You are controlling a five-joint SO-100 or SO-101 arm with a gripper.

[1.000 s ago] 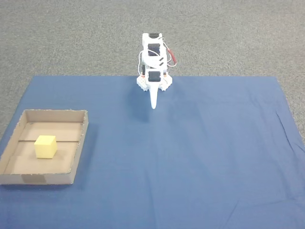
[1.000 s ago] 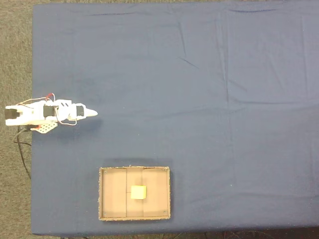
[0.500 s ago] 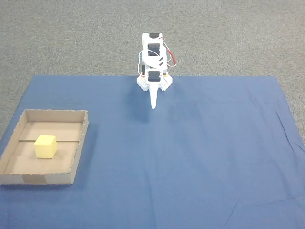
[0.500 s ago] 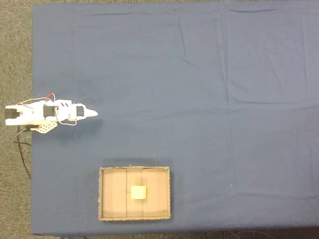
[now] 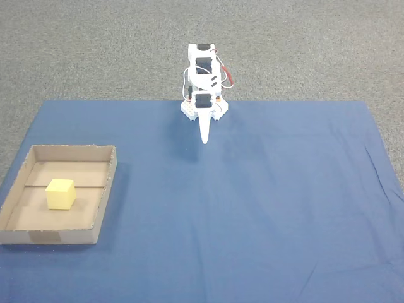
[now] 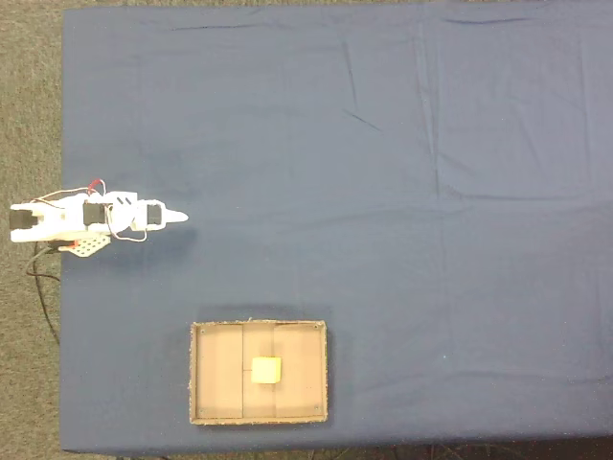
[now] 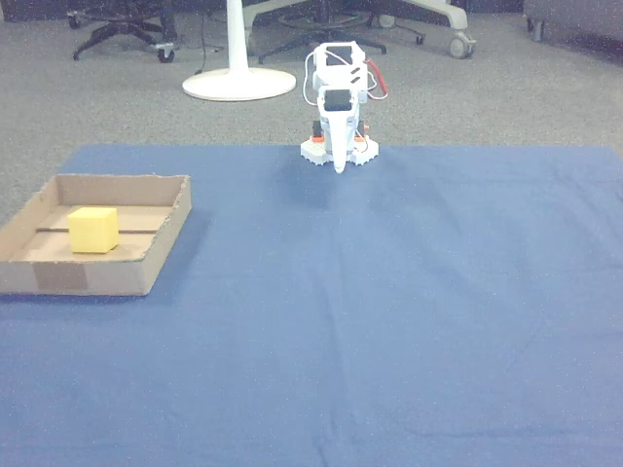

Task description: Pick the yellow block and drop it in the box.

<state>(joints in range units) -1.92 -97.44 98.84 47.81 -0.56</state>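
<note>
The pale-yellow block (image 5: 60, 194) (image 6: 266, 370) (image 7: 93, 230) rests on the floor of the brown cardboard box (image 5: 107, 189) (image 6: 316, 372) (image 7: 165, 238), near its middle seam. The white arm is folded over its base at the cloth's far edge. Its gripper (image 5: 204, 138) (image 6: 179, 218) (image 7: 339, 165) is shut, fingers together in one point with nothing between them, tip just above the blue cloth. It stands well apart from the box and the block.
A blue cloth (image 5: 252, 208) (image 6: 383, 192) (image 7: 389, 311) covers the work surface, with grey carpet around it. In the other view a white pedestal base (image 7: 238, 83) and chair wheels (image 7: 117, 29) stand on the floor behind the arm.
</note>
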